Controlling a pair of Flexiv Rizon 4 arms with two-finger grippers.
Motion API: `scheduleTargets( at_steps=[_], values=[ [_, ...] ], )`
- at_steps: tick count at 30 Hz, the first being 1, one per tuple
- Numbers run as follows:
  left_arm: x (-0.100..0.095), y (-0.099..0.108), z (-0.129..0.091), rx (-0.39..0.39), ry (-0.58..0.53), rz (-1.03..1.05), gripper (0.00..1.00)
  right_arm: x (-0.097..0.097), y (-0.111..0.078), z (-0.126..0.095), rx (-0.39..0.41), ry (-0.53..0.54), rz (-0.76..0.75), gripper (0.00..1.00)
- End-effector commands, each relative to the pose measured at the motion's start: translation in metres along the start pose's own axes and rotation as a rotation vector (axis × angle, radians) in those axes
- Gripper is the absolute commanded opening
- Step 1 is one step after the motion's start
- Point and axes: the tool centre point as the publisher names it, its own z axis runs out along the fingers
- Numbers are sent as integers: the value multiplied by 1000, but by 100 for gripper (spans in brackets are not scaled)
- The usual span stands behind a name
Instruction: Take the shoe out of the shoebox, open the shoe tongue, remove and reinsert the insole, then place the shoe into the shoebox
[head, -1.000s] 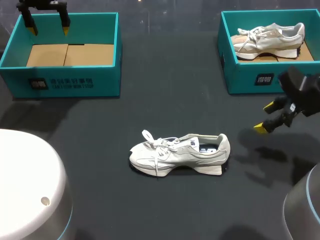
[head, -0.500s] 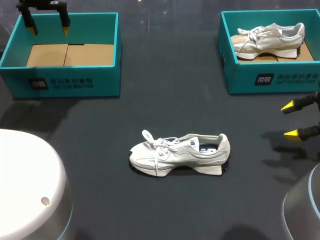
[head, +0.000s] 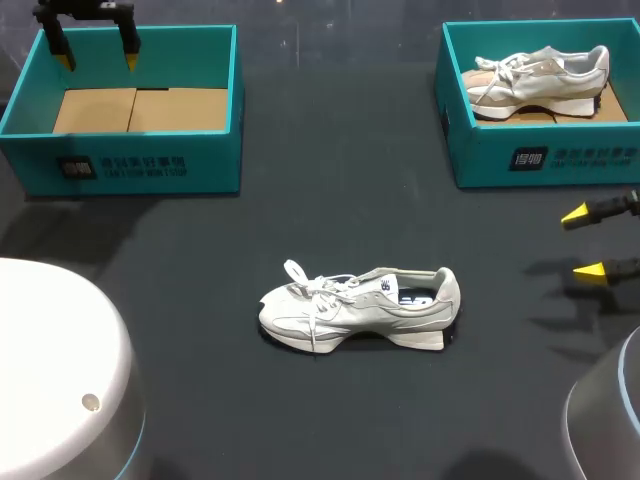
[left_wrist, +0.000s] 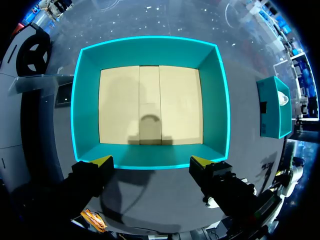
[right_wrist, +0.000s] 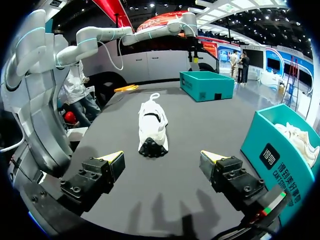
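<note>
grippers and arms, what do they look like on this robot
The left gripper and right gripper each have two blocky black fingers with visible bolts, ending in bright yellow wedge tips. The left arm is built of smooth, rounded white segments with thin teal rings at the joints. The right gripper also carries a small red and green marking.

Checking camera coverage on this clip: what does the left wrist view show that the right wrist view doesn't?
Only the left wrist view: the bare cardboard floor of the empty shoebox, seen from above, just ahead of the open left gripper. Only the right wrist view: the whole of the shoe lying on the table ahead of the open right gripper, heel end nearest it. Both: the two teal boxes, the empty one and the second shoebox.
</note>
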Motion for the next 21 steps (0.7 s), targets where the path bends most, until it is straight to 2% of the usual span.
scheduleTargets(
  at_steps=[1,12,21],
  values=[
    [0,0,0,-1,-1,0,100,-3,-11,4,1,-5,-18,100],
    [0,0,0,-1,-1,0,100,-2,-36,-2,-52,-7,-76,100],
    [0,0,0,-1,-1,0,100,0,-51,13,-77,55,-97,100]
  ],
)
